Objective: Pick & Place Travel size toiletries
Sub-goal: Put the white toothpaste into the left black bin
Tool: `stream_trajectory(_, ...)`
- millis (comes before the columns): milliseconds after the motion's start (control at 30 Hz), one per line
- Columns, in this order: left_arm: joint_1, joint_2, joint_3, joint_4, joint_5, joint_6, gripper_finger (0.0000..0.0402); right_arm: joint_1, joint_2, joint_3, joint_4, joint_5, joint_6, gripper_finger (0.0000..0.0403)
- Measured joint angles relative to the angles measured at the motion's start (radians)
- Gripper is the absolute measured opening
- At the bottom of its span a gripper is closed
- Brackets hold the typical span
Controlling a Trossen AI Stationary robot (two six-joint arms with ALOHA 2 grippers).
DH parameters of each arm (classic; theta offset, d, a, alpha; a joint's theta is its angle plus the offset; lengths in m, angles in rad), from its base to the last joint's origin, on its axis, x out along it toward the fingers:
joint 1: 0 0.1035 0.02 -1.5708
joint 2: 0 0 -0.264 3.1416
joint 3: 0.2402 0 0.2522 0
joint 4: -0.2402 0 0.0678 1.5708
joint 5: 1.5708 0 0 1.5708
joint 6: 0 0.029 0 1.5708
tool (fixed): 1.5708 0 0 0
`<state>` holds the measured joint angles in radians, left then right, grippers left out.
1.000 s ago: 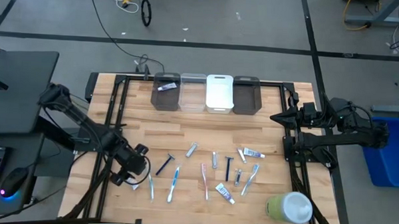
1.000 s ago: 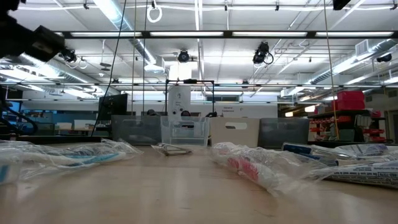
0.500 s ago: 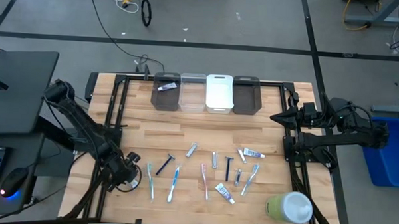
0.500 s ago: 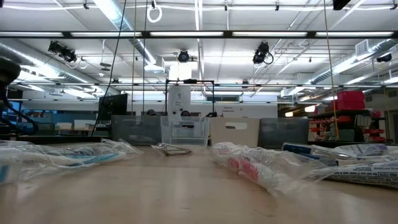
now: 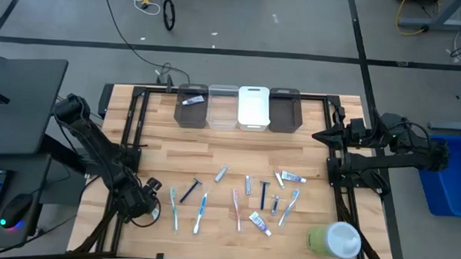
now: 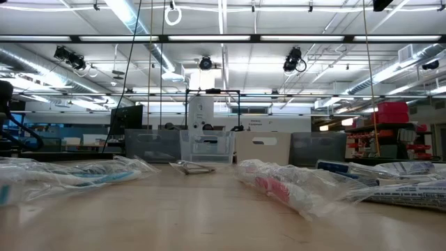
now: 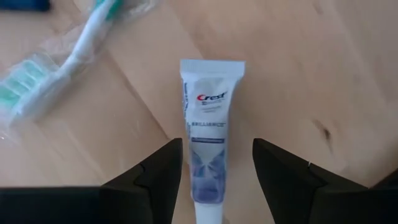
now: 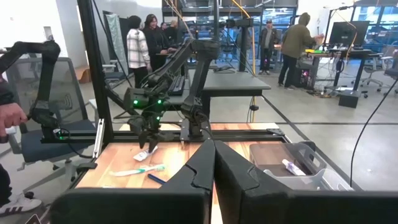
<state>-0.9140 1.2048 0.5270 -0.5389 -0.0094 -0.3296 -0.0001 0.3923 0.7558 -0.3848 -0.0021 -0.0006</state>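
My left gripper hangs low over the table's front-left corner, fingers wide, straddling a toothpaste tube lying flat beside a wrapped toothbrush. My right gripper waits shut at the table's right edge.

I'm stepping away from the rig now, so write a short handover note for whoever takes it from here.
Left gripper: open, low over the table, fingers either side of a toothpaste tube; nothing held yet.
Right gripper: shut, empty, parked at the table's right edge.
Done: one small item lies in the leftmost bin.
Left: the toothbrushes, razors and tubes scattered across the front of the table.
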Motion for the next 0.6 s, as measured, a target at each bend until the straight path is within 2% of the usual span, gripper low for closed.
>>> stream_trajectory(300, -0.001, 0.087, 0.000, 0.016, -0.005, -0.019, 0.0203, 0.000, 0.000, 0.000, 0.000, 0.000, 0.000, 0.0014)
stream_trajectory(600, -0.001, 0.090, 0.000, 0.016, 0.002, -0.031, 0.0201, 0.000, 0.000, 0.000, 0.000, 0.000, 0.000, 0.0013)
